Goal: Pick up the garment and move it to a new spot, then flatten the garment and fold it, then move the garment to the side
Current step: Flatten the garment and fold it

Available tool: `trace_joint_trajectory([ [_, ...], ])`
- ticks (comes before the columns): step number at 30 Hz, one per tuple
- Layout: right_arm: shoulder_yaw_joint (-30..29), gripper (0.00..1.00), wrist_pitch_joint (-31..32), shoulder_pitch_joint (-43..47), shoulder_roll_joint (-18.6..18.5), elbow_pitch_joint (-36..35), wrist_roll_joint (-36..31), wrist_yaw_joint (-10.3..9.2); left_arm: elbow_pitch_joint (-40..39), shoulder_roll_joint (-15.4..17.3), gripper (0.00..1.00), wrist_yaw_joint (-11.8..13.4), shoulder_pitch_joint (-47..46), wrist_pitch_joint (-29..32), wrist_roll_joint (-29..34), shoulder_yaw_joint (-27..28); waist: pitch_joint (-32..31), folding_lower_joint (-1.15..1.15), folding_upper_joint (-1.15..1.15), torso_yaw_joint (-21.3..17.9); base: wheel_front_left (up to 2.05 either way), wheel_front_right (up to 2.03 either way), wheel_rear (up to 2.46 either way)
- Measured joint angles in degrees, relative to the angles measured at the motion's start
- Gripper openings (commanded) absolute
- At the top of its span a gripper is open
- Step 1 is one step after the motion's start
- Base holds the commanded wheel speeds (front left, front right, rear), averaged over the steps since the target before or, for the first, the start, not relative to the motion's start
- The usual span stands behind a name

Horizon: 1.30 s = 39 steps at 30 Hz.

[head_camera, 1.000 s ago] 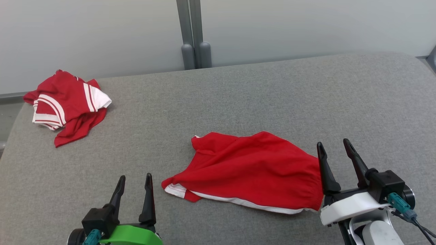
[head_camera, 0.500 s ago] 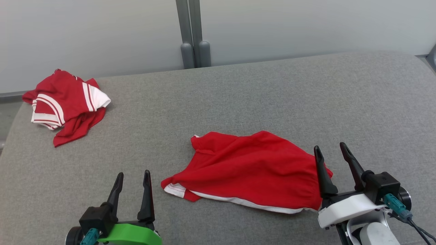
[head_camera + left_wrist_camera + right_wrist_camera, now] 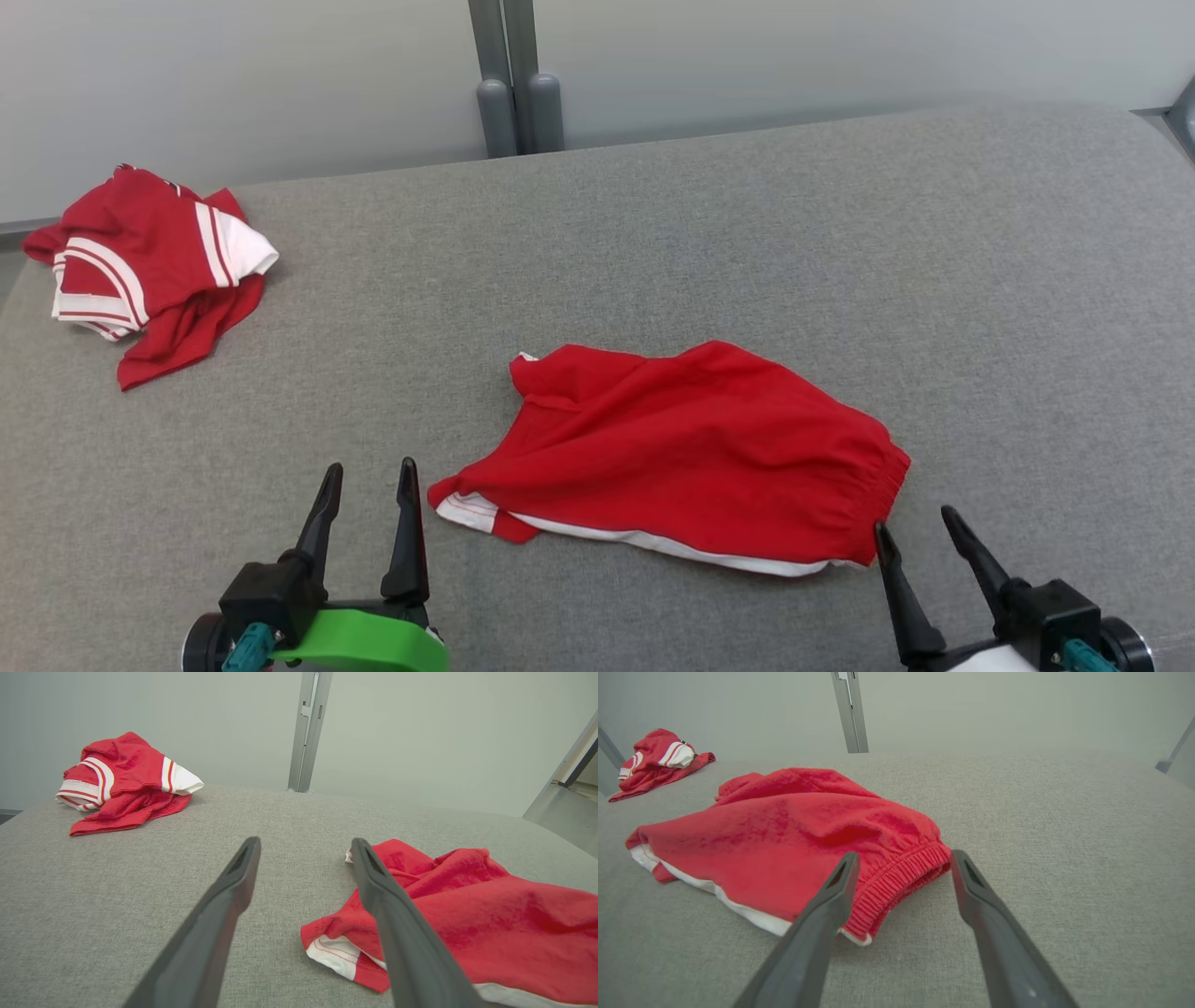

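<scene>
The garment (image 3: pixel 681 457), a pair of red shorts with white trim, lies spread and slightly wrinkled in the middle of the grey padded surface (image 3: pixel 653 233). My left gripper (image 3: pixel 371 465) is open just left of the shorts' white-trimmed leg hem, apart from the cloth. In the left wrist view the garment (image 3: pixel 490 914) lies to the right of the left gripper (image 3: pixel 306 841). My right gripper (image 3: pixel 913 520) is open, just short of the elastic waistband on the shorts' right end. The right wrist view has the garment (image 3: pixel 784 830) ahead and left of the right gripper (image 3: pixel 905 853), its waistband end between the fingers.
A second red garment with white stripes (image 3: pixel 140 271) sits bunched at the far left corner of the surface, also seen as the striped garment (image 3: pixel 126 779) from the left wrist. A grey post (image 3: pixel 509 75) stands against the pale wall behind. The surface's far right part is bare.
My right gripper has drawn back toward me, off the waistband end of the shorts, still open. The head view has shifted a little. The left gripper and garments stay put.
</scene>
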Motion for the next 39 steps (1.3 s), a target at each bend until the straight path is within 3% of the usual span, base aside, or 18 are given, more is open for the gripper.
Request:
trace_joint_trajectory([
  [8,6.6,1.00,0.0,2.8,-3.8,2.7,0.6,0.00,0.4,0.0,1.00,-0.2,-0.1,0.0,0.1,-0.3,0.6,0.00,0.00,-0.2,0.00,0.00,0.00],
  [18,10.4,1.00,0.0,-3.4,-5.1,11.1,-2.7,0.00,1.5,0.0,1.00,-0.4,-0.1,0.0,0.1,-1.2,0.1,0.00,0.00,1.5,0.00,0.00,0.00],
  [20,10.5,0.57,0.0,-4.3,-5.2,12.4,-2.8,0.00,1.6,0.0,1.00,-0.4,-0.1,0.0,0.1,-1.4,0.0,0.00,0.00,2.1,0.00,0.00,0.00],
  [21,10.6,0.44,0.0,-4.7,-5.2,12.8,-2.8,0.00,1.6,0.0,1.00,-0.4,-0.1,0.0,0.1,-1.4,0.0,0.00,0.00,2.4,0.00,0.00,0.00],
  [26,10.7,0.20,0.0,-5.2,-5.2,12.7,-2.6,0.00,1.5,0.0,1.00,-0.3,0.0,0.0,0.1,-1.0,0.1,0.00,0.00,3.4,0.00,0.00,0.00],
  [28,10.7,0.02,0.0,-5.1,-5.2,12.1,-2.3,0.00,1.9,0.0,1.00,-0.3,0.0,0.0,0.1,-1.0,0.2,0.00,0.00,3.5,0.00,0.00,0.00],
  [33,9.4,0.00,0.0,-5.2,-5.2,9.4,-1.3,0.00,5.3,0.0,1.00,-1.6,0.1,0.0,-0.9,-2.2,0.6,0.00,0.00,3.0,0.00,0.00,0.00],
  [39,8.6,0.00,0.0,-6.9,-5.3,8.0,-1.0,0.00,12.0,0.0,1.00,-3.1,-0.1,2.1,-6.1,-6.2,1.4,0.00,0.00,2.0,0.00,0.00,0.00],
])
